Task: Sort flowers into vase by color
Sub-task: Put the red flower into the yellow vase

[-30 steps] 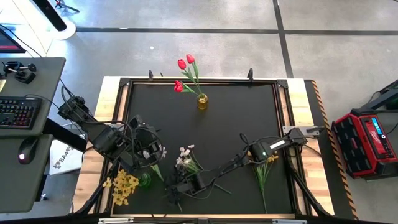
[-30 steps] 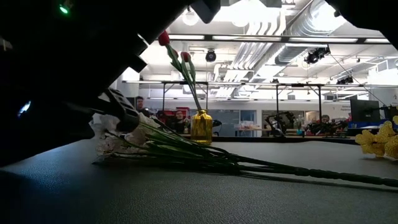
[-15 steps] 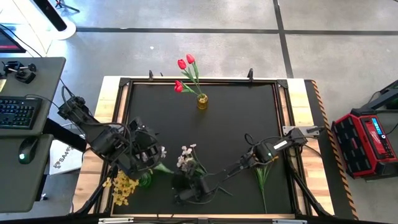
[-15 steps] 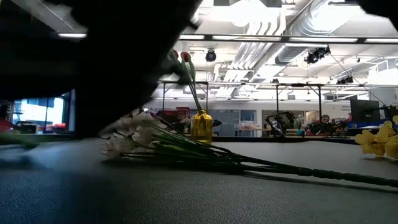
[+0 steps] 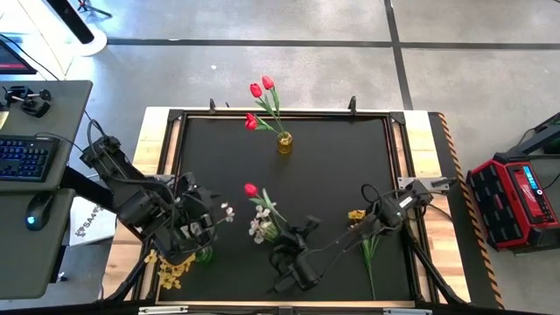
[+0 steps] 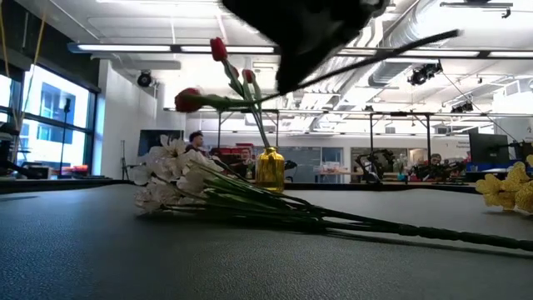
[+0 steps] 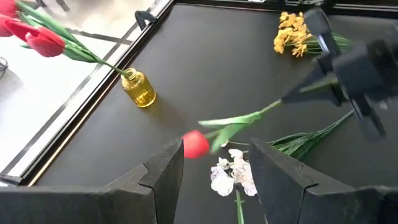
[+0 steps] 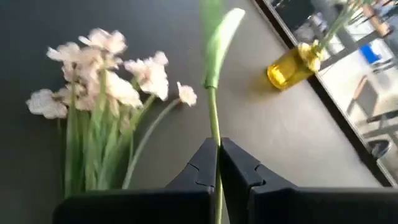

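My right gripper [image 5: 293,236] is shut on a red tulip [image 5: 251,189] above the table's near middle. A bunch of white blossoms [image 5: 260,229] lies flat on the table beneath it, also in the low view [image 6: 166,179]. My left gripper [image 7: 214,168] hangs open at the near left, its fingers apart from the white blossoms [image 7: 233,175] ahead of them. The yellow vase [image 5: 284,143] at the far edge holds red tulips [image 5: 261,89]. Yellow blossoms [image 5: 175,267] stand in a green vase [image 5: 203,255]. Another yellow spray [image 5: 357,215] lies on the table at the right. My right gripper pinches the tulip's green stem [image 8: 214,134] between its two fingers, about midway along it. The fingers come slanting down from above and lie across the stem. The tulip is lifted clear and nearly level, with its red bloom [image 6: 187,100] toward the left arm and its stem end [image 6: 441,37] sticking out behind.
Raised black rails [image 5: 280,113] frame the dark mat. The mat's middle and far right are bare. A desk with keyboard and mouse [image 5: 26,157] stands to the left and a red case [image 5: 516,201] to the right. People show in the room beyond.
My right gripper has risen and drawn toward the table's right edge, lifting the red tulip clear of the table; the white bunch stayed lying where it was. My left arm has pulled back a little toward the table's near left.
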Robot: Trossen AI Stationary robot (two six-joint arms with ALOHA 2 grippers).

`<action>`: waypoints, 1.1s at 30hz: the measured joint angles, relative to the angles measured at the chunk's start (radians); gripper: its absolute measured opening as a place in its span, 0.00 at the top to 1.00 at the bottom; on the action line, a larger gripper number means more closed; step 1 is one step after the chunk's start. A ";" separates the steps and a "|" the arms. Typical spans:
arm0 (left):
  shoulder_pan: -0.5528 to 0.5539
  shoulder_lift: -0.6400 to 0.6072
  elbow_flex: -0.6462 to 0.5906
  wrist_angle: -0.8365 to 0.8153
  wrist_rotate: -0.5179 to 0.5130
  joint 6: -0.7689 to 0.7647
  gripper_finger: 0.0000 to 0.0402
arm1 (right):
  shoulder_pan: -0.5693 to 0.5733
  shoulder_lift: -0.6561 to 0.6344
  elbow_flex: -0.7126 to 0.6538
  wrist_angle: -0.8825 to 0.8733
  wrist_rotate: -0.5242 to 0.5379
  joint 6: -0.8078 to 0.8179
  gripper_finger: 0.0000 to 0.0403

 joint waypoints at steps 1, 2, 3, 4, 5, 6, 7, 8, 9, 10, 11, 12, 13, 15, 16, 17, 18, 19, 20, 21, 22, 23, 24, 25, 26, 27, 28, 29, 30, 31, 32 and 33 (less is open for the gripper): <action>-0.003 0.000 0.000 -0.001 -0.001 -0.004 0.58 | 0.000 -0.040 -0.059 0.018 -0.004 0.011 1.00; -0.008 0.000 0.000 -0.003 -0.002 -0.008 0.58 | 0.001 -0.086 -0.126 0.022 -0.004 0.041 1.00; -0.013 0.000 0.000 -0.004 -0.003 -0.008 0.58 | 0.001 -0.138 -0.204 0.025 -0.007 0.073 1.00; -0.018 0.000 0.000 -0.003 -0.006 -0.008 0.58 | 0.000 -0.190 -0.288 0.045 -0.011 0.100 1.00; -0.022 0.000 0.000 -0.003 -0.010 -0.008 0.58 | -0.002 -0.244 -0.374 0.083 -0.023 0.116 1.00; -0.026 0.000 0.000 -0.004 -0.016 -0.008 0.58 | -0.004 -0.299 -0.461 0.131 -0.033 0.122 1.00; -0.029 0.000 0.000 -0.003 -0.025 -0.009 0.58 | -0.007 -0.364 -0.556 0.194 -0.048 0.127 1.00; -0.032 0.000 -0.005 0.000 -0.034 -0.018 0.58 | -0.013 -0.428 -0.645 0.261 -0.061 0.127 1.00; -0.031 0.000 -0.007 -0.004 -0.037 -0.032 0.58 | -0.020 -0.494 -0.733 0.333 -0.076 0.115 1.00; -0.031 0.000 -0.010 -0.005 -0.037 -0.043 0.58 | -0.029 -0.556 -0.821 0.412 -0.093 0.106 1.00; -0.031 0.000 -0.016 -0.004 -0.042 -0.045 0.58 | -0.042 -0.614 -0.909 0.500 -0.109 0.092 1.00; -0.024 -0.002 -0.025 -0.005 -0.050 -0.039 0.58 | -0.059 -0.664 -0.993 0.589 -0.126 0.076 1.00; -0.013 -0.005 -0.037 -0.008 -0.057 -0.032 0.58 | -0.075 -0.711 -1.074 0.677 -0.139 0.065 1.00; 0.019 -0.021 -0.061 -0.006 -0.066 -0.030 0.58 | -0.114 -0.795 -1.225 0.863 -0.153 0.057 1.00; 0.039 -0.035 -0.074 -0.004 -0.069 -0.024 0.58 | -0.134 -0.831 -1.290 0.946 -0.154 0.074 1.00; 0.063 -0.054 -0.088 0.004 -0.076 -0.008 0.58 | -0.153 -0.858 -1.351 1.024 -0.153 0.099 1.00; 0.090 -0.076 -0.104 0.020 -0.088 0.015 0.58 | -0.172 -0.875 -1.404 1.081 -0.153 0.122 1.00; 0.116 -0.099 -0.123 0.044 -0.104 0.048 0.58 | -0.189 -0.886 -1.453 1.135 -0.153 0.141 1.00; 0.143 -0.123 -0.142 0.072 -0.124 0.079 0.58 | -0.204 -0.893 -1.491 1.178 -0.152 0.162 1.00; 0.167 -0.147 -0.163 0.110 -0.145 0.112 0.58 | -0.219 -0.895 -1.519 1.211 -0.148 0.178 1.00; 0.192 -0.176 -0.187 0.154 -0.162 0.153 0.58 | -0.233 -0.896 -1.542 1.236 -0.147 0.194 1.00; 0.215 -0.204 -0.213 0.192 -0.174 0.195 0.58 | -0.246 -0.892 -1.560 1.248 -0.145 0.215 1.00; 0.237 -0.233 -0.239 0.239 -0.188 0.241 0.58 | -0.259 -0.886 -1.576 1.255 -0.142 0.238 1.00; 0.257 -0.263 -0.267 0.291 -0.199 0.289 0.58 | -0.272 -0.880 -1.589 1.258 -0.134 0.259 1.00; 0.276 -0.290 -0.299 0.335 -0.203 0.336 0.58 | -0.285 -0.873 -1.597 1.262 -0.126 0.283 1.00; 0.295 -0.316 -0.331 0.379 -0.203 0.384 0.58 | -0.300 -0.869 -1.601 1.267 -0.123 0.303 1.00; 0.317 -0.340 -0.362 0.428 -0.202 0.427 0.58 | -0.317 -0.862 -1.602 1.268 -0.123 0.314 1.00; 0.337 -0.362 -0.392 0.474 -0.200 0.464 0.58 | -0.337 -0.854 -1.600 1.272 -0.131 0.313 1.00; 0.354 -0.383 -0.422 0.516 -0.194 0.500 0.58 | -0.358 -0.845 -1.597 1.282 -0.151 0.294 1.00; 0.371 -0.401 -0.446 0.553 -0.183 0.532 0.58 | -0.383 -0.838 -1.593 1.299 -0.183 0.261 1.00; 0.386 -0.418 -0.471 0.594 -0.174 0.562 0.58 | -0.407 -0.831 -1.588 1.324 -0.219 0.217 1.00; 0.400 -0.433 -0.493 0.632 -0.164 0.594 0.58 | -0.431 -0.825 -1.582 1.345 -0.262 0.168 1.00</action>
